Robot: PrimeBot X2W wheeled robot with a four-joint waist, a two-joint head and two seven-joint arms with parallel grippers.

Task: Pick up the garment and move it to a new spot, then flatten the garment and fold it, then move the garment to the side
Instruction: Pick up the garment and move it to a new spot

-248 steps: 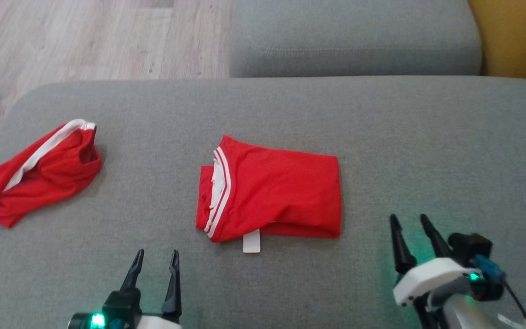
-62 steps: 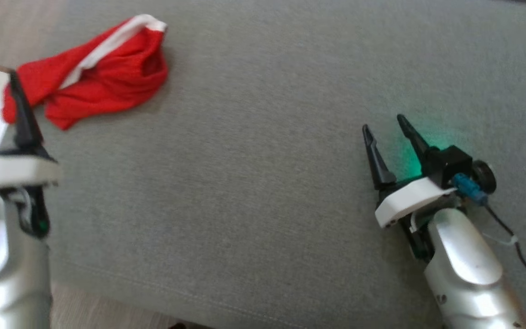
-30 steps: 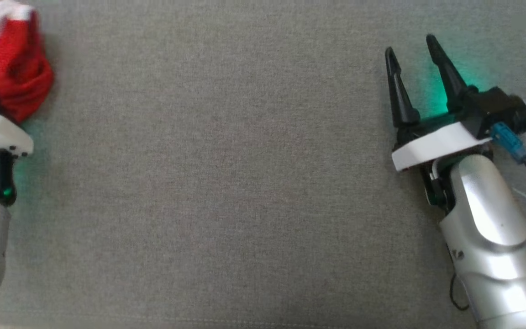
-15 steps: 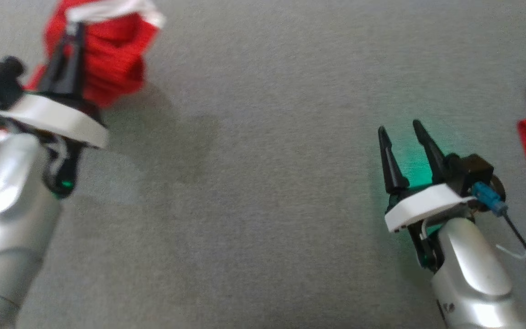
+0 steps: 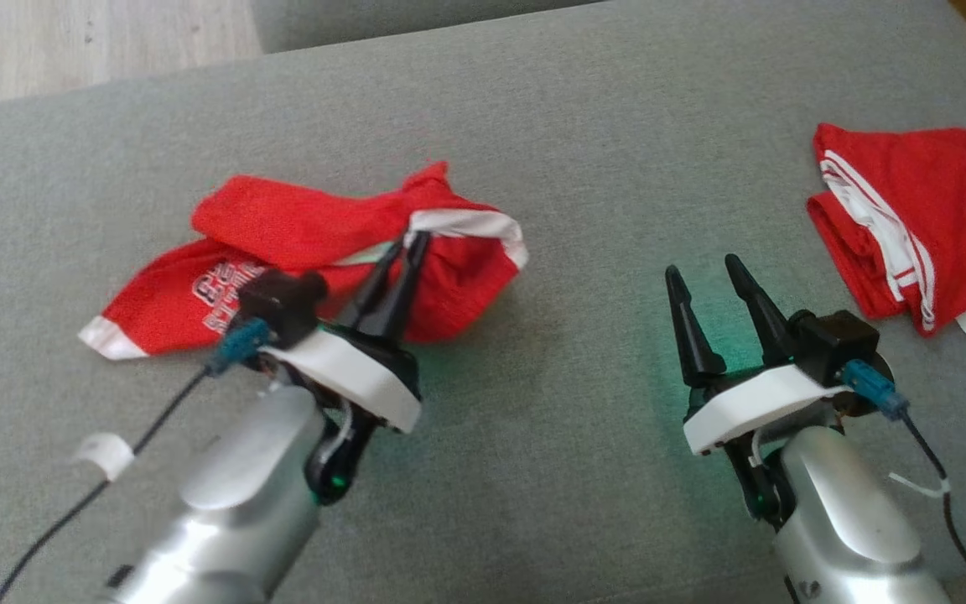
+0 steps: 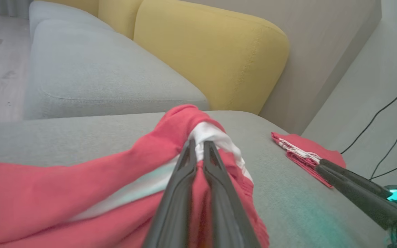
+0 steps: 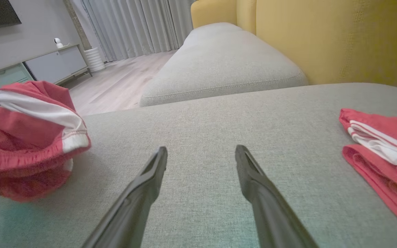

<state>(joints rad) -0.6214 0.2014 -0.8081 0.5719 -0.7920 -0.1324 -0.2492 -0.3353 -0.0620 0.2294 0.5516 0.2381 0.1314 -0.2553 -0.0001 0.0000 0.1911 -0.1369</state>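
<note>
On the grey sofa cushion (image 5: 600, 143), left of centre, lies the red garment (image 5: 298, 222), seemingly light and limp, its firmer white hem (image 5: 470, 222) pinched by the left gripper (image 5: 406, 252), jaws shut, while the right gripper (image 5: 705, 281) hovers, jaws wide and empty.

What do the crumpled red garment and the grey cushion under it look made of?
The crumpled red garment: thin, limp knit, probably sports jersey; matte, drapes in soft folds. The grey cushion: woven upholstery fabric, matte; fine flecked weave shows.

Grey sofa seat (image 5: 584, 126), yellow back cushion (image 6: 212, 55), wooden floor (image 5: 72, 38), pale curtains (image 7: 133, 27)
</note>
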